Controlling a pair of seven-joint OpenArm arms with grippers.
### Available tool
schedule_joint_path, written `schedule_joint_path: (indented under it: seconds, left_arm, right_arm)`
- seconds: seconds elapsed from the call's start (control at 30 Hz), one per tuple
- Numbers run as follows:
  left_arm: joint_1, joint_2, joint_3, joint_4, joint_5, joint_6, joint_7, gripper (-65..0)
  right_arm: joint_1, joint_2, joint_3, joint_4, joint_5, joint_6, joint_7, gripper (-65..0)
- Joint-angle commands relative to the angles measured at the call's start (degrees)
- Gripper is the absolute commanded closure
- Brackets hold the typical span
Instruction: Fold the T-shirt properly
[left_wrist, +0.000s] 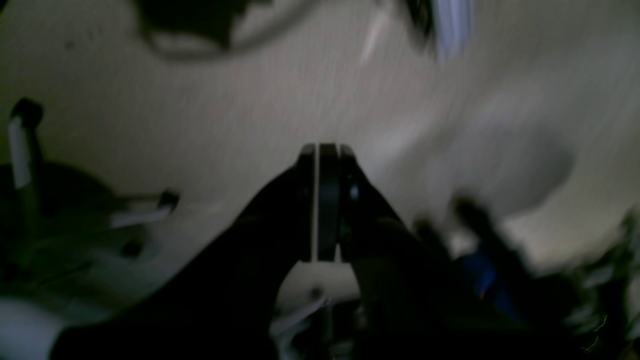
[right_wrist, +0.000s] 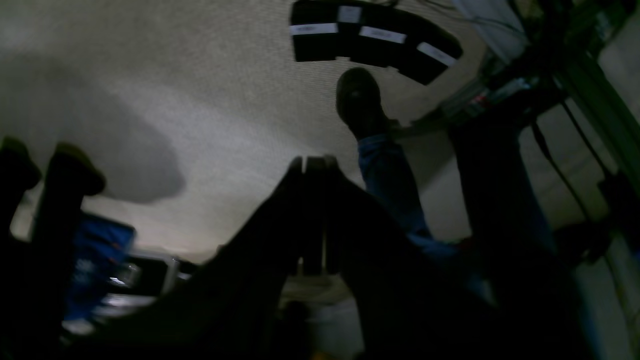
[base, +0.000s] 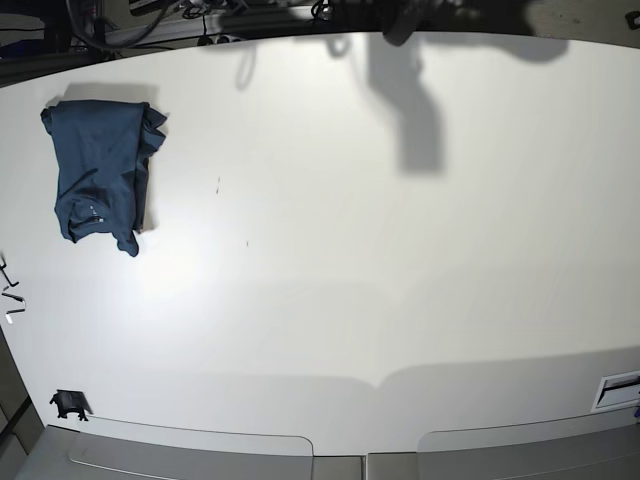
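The dark teal-blue T-shirt (base: 100, 170) lies in a compact, roughly folded bundle at the far left corner of the white table (base: 350, 260). Neither arm shows in the base view. In the left wrist view my left gripper (left_wrist: 325, 148) has its jaws pressed together with nothing between them, and it points away from the table at a pale carpeted floor. In the right wrist view my right gripper (right_wrist: 313, 160) is likewise shut and empty, also facing the floor. The T-shirt does not show in either wrist view, and both are dim and blurred.
A small black object (base: 68, 403) sits near the table's front left corner. A white label (base: 618, 388) is at the right edge. Cables (base: 150, 25) run behind the table. A person's shoe (right_wrist: 357, 100) and jeans leg (right_wrist: 387, 180) stand in the right wrist view.
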Motion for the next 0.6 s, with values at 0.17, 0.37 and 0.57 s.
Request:
schedule_joint_path:
  seconds: [0.17,0.37,0.57]
  left_arm:
    - [-1.7,-0.2,0.1,0.0,-13.7,-0.1,-1.7,0.0]
    - [-1.9,0.9,0.0,0.0,-19.6,-0.5,-3.4,0.0]
    - [-1.8,1.8,0.0,0.0,-19.6,-1.0,-3.3,0.0]
  right_arm:
    - [-0.2,-1.0,12.3,0.0,10.1,0.0,3.0,0.0]
    - [-0.2,-3.8,24.5,0.0,10.7,2.5,4.1,0.0]
    - [-0.2,-5.7,26.9,0.0,10.3,8.0,4.1,0.0]
